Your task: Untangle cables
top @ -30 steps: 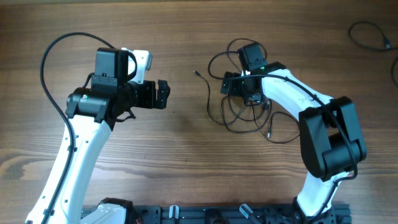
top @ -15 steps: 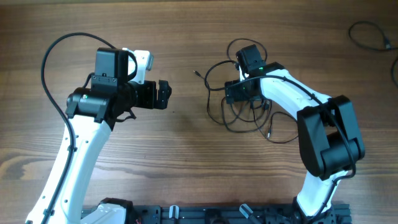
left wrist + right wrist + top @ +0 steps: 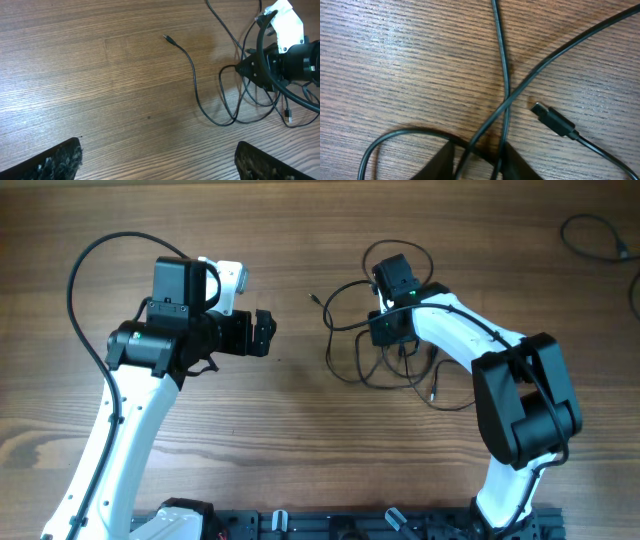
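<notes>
The cables (image 3: 345, 350) lie as a loose tangle of thin black loops on the wooden table, right of centre; one free end with a small plug (image 3: 313, 297) points left. My right gripper (image 3: 388, 330) is down in the tangle. In the right wrist view its jaws (image 3: 479, 162) have closed in on two crossing strands (image 3: 502, 60), with a plug end (image 3: 552, 120) lying just beside. My left gripper (image 3: 268, 333) hovers well left of the tangle, open and empty. Its wide-apart fingertips (image 3: 55, 162) frame bare wood, the cables (image 3: 192, 75) ahead of them.
Another black cable (image 3: 600, 235) curls at the table's far right corner. The left arm's own thick cable (image 3: 90, 270) arcs over the left side. A black rail (image 3: 330, 525) runs along the near edge.
My right gripper has closed from wide open onto the strands; the left loops of the tangle moved left. The left arm has stayed still.
</notes>
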You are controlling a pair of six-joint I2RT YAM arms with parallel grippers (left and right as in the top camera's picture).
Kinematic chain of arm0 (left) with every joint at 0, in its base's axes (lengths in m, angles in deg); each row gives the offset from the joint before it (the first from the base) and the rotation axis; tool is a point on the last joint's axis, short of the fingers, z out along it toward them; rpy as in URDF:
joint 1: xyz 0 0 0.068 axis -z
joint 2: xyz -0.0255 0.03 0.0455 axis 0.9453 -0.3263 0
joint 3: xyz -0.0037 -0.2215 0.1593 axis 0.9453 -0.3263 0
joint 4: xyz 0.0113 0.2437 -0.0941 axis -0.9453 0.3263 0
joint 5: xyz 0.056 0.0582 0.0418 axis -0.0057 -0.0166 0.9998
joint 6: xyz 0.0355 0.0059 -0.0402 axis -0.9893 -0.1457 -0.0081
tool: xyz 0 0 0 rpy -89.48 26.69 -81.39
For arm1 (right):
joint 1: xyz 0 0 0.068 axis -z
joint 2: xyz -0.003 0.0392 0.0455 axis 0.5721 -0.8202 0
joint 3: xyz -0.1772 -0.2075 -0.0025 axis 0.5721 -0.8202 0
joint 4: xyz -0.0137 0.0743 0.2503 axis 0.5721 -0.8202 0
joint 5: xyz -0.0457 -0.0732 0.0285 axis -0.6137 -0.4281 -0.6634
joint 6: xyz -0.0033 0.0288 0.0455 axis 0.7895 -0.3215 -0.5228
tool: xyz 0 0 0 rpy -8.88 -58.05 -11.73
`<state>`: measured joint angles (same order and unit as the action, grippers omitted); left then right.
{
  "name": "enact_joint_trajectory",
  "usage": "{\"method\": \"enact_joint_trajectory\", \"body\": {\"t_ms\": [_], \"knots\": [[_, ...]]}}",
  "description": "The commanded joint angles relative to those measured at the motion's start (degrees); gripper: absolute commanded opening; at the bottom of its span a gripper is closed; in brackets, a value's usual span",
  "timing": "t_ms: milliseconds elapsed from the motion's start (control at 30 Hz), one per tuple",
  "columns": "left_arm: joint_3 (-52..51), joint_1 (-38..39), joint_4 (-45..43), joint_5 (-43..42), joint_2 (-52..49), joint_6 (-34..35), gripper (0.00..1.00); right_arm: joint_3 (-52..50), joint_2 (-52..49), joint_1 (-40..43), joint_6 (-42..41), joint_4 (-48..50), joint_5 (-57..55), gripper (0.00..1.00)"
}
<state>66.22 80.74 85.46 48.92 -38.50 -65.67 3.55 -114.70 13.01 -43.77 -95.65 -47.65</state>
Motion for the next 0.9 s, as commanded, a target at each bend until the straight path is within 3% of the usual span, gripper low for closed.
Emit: {"method": "enact_joint_trajectory", "body": {"t_ms": [0,67,200,400,533,867], "knots": [[0.1,0.1,-0.1,-1.1,0.6,-1.3,1.00,-1.3,-3.1,-0.5,-0.9,-0.3,1.6,0.24],[0.1,0.1,-0.1,-1.2,0.6,-1.3,1.00,-1.3,-3.1,-0.5,-2.2,0.2,1.6,0.13],[0.1,0.1,-0.1,-1.2,0.6,-1.3,1.00,-1.0,-3.0,-0.5,-3.7,1.9,2.1,0.10],[0.1,0.1,-0.1,-1.2,0.6,-1.3,1.00,-0.8,-3.0,-0.5,-3.7,2.6,2.0,0.17],[0.1,0.1,-0.1,-1.2,0.6,-1.3,1.00,-0.8,-3.0,-0.4,-3.7,3.1,2.0,0.13],[0.1,0.1,-0.1,-1.2,0.6,-1.3,1.00,2.8,-2.9,-0.5,-3.7,2.3,2.0,0.17]]}}
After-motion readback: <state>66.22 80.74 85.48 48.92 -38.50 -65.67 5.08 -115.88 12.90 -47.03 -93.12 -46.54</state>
